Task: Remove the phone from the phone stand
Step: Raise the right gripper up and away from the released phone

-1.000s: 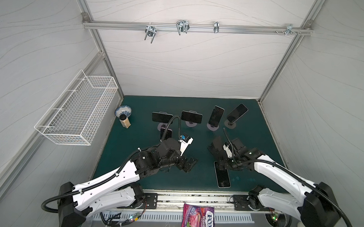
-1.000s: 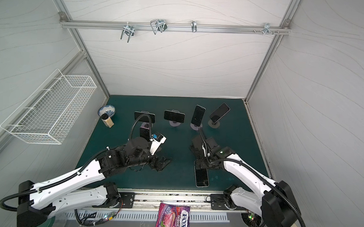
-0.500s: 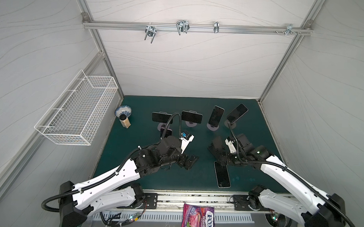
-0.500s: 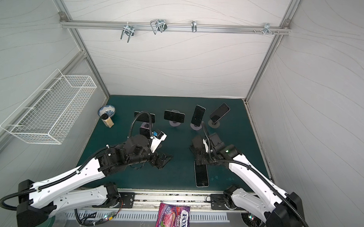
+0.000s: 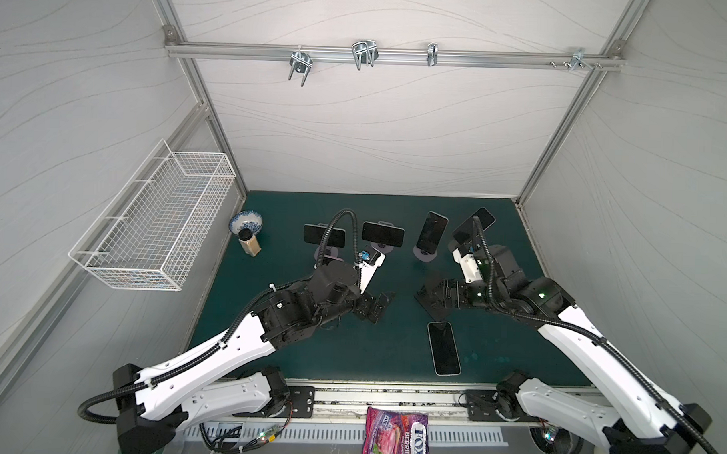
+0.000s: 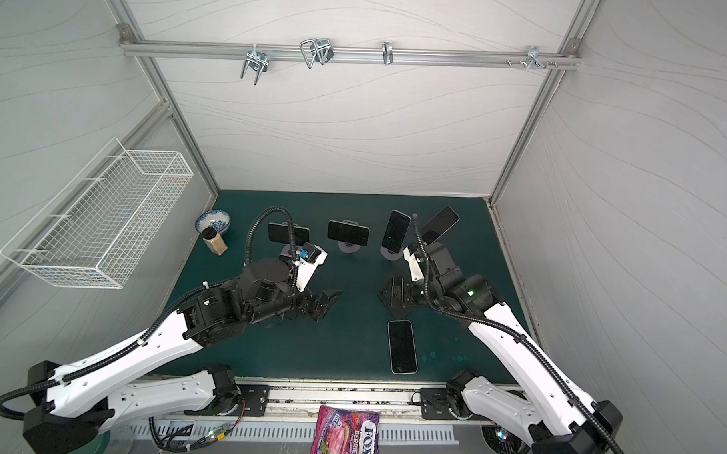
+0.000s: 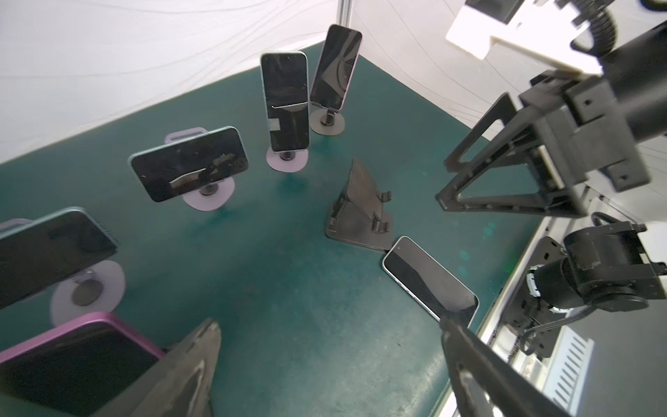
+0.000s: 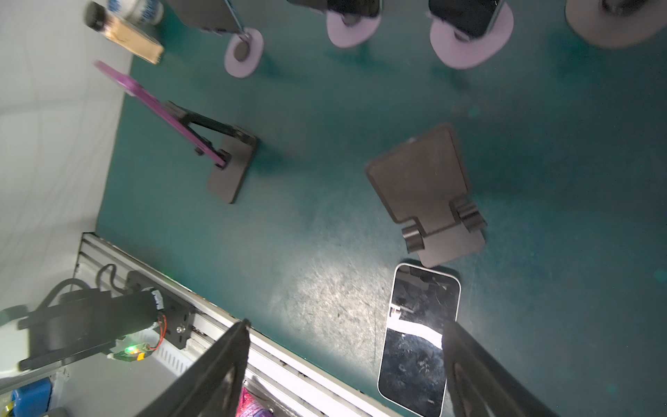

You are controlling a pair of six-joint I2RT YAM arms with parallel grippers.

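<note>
Right wrist view: right gripper open and empty; phone lies flat on the mat just below it, beside the empty stand. Left gripper likewise open, empty. Judgement: removal looks done; the retreat should rise straight, touching neither.

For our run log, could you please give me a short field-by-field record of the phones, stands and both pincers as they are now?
Flat phone: lying screen-up on the green mat, off any stand
Empty black stand: right beside that phone, nothing on it
Purple-cased phone: resting on a second black stand
Back row: four phones, each on a round-base stand
Left pincer: open, empty, above the mat
Right pincer: open, empty, raised near the empty stand
</note>
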